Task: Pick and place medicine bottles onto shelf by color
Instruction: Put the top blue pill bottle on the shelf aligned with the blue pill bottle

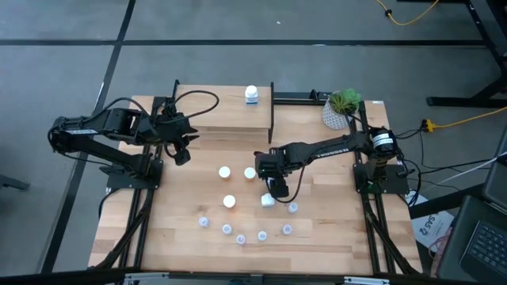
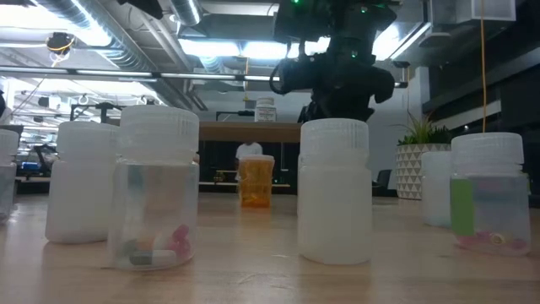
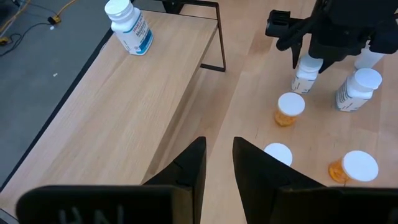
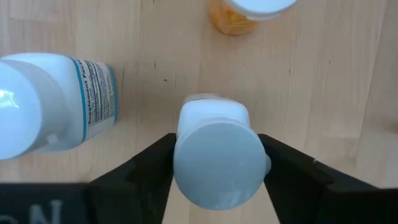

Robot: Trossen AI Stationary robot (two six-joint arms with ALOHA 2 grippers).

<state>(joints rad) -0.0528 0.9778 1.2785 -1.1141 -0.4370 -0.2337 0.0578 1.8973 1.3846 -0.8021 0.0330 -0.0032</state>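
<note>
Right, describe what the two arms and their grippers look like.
Both arms are black, jointed, with black cables looping along them. The right arm's base joint carries a silver-ringed motor. The left gripper has two flat, tapering black fingers, with faint lettering on the bar behind; the right gripper has matching matte-black fingers.

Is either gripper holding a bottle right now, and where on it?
The right gripper straddles a white round-capped bottle at its cap, fingers closing, grip not confirmed. The left gripper holds nothing.

Wooden table [image 1: 333,229] carries shelf [image 1: 214,111], bottles [image 1: 238,231], plant pot [image 1: 336,116].
</note>
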